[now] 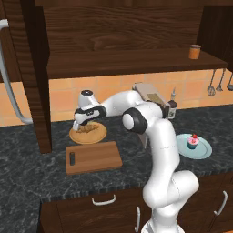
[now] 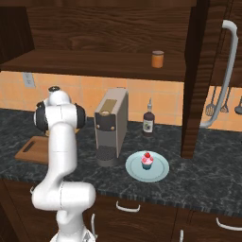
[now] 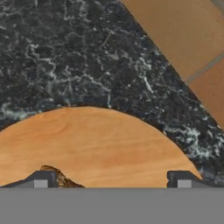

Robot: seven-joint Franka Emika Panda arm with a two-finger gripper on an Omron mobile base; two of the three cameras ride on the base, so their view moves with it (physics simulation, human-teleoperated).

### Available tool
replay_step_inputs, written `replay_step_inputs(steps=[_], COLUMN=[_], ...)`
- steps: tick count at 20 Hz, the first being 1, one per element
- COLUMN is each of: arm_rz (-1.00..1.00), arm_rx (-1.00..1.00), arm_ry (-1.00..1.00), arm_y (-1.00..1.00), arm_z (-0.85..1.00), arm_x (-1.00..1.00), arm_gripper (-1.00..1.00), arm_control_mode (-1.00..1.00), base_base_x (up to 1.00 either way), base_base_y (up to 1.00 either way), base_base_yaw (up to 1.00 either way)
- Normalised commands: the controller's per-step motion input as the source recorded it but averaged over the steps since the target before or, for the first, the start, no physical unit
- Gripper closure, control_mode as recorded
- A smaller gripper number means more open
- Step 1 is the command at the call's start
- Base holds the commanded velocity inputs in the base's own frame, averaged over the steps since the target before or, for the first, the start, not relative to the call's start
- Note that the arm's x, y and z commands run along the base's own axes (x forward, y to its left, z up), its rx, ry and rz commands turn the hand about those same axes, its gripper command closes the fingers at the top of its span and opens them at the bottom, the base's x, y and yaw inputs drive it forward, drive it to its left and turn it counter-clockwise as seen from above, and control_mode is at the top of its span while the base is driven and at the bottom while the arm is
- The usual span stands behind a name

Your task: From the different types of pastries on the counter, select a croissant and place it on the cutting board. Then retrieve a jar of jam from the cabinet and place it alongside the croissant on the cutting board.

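The croissant [image 1: 90, 128] lies on a round wooden plate [image 1: 101, 135] behind the cutting board [image 1: 93, 157]. My gripper [image 1: 82, 124] hangs just above the plate's left side, open, with nothing between its fingers. In the hand view the gripper [image 3: 112, 181] stands wide over the plate [image 3: 96, 144], and a brown edge of the croissant [image 3: 61, 177] shows beside the left fingertip [image 3: 41, 180]. The orange jam jar [image 1: 195, 52] stands on the open cabinet's shelf at the upper right, also the jar [image 2: 158, 59] in the right base view. The cutting board [image 2: 29, 149] lies bare.
A coffee machine [image 2: 111, 125] and a dark bottle [image 2: 148, 121] stand against the tiled wall. A cupcake [image 1: 193, 142] sits on a pale blue plate [image 1: 205, 150] near the counter's front right. Utensils [image 1: 211, 86] hang on the wall. The cabinet door [image 1: 38, 77] stands open left of the plate.
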Motion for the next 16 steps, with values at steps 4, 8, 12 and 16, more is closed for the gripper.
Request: replay_step_inputs(steps=[4,8,12,16], arm_rz=[0.15,0.12,0.15,0.18], arm_rx=[-0.04,0.00,0.00,-0.02], arm_ry=[0.00,0.00,0.00,0.00], arm_y=[-0.12,-0.19,-0.31,-0.08], arm_z=[-0.08,0.04,0.01,-0.20], arm_x=[-0.32,-0.44,-0.56,-0.17], arm_gripper=[-1.00,-1.00,-1.00,-1.00], arm_control_mode=[-1.00,-1.00,-1.00,-1.00], base_base_x=[0.00,0.00,0.00,0.00], base_base_y=[0.00,0.00,0.00,0.00], base_base_yaw=[0.00,0.00,0.00,0.00])
